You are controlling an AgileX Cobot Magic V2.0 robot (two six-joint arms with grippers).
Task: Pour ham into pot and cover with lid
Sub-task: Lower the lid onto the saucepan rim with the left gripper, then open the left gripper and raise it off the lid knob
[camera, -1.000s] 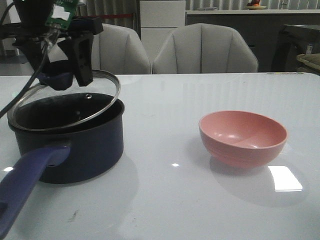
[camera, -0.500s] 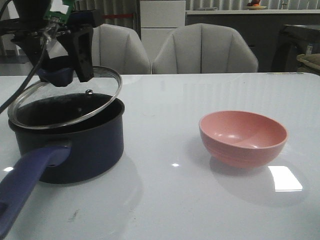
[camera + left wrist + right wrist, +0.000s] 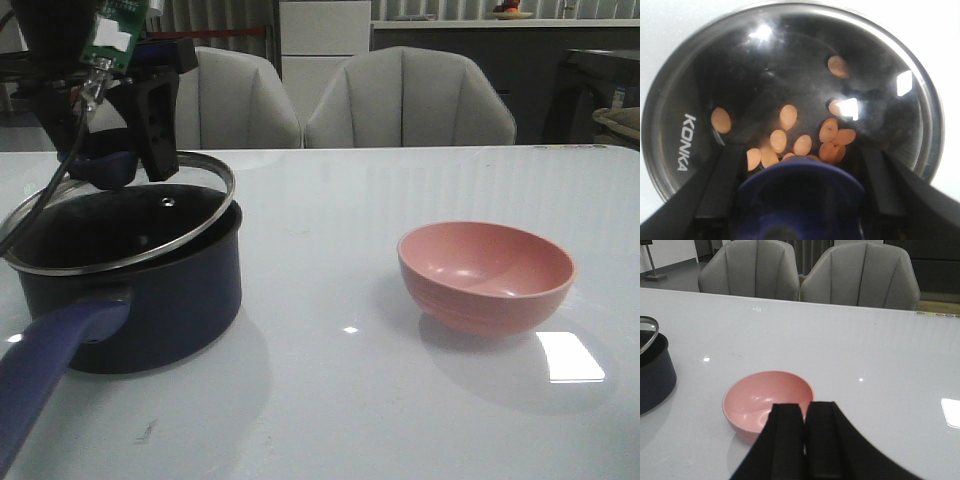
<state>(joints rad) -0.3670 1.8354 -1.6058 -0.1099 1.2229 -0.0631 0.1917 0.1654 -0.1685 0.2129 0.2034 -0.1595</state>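
The dark navy pot (image 3: pixel 150 300) with its purple-blue handle (image 3: pixel 45 365) stands at the table's left. My left gripper (image 3: pixel 110 150) is shut on the blue knob (image 3: pixel 105 165) of the glass lid (image 3: pixel 120 215). It holds the lid slightly tilted, right over the pot's mouth; I cannot tell if it touches the rim. In the left wrist view the knob (image 3: pixel 800 190) sits between my fingers (image 3: pixel 715 185), and several orange-pink ham slices (image 3: pixel 832 135) show through the lid (image 3: pixel 790 60) on the pot's black bottom. My right gripper (image 3: pixel 805 412) is shut and empty, above the near side of the pink bowl (image 3: pixel 760 395).
The pink bowl (image 3: pixel 487 272) stands empty at the table's right. Two grey chairs (image 3: pixel 410 100) stand behind the far edge. The pot (image 3: pixel 652 375) and the lid's rim (image 3: pixel 647 332) show at the edge of the right wrist view.
My left gripper has lowered the lid and shifted it a little left, so it now sits flatter and closer to the pot's rim. The bowl has not moved.
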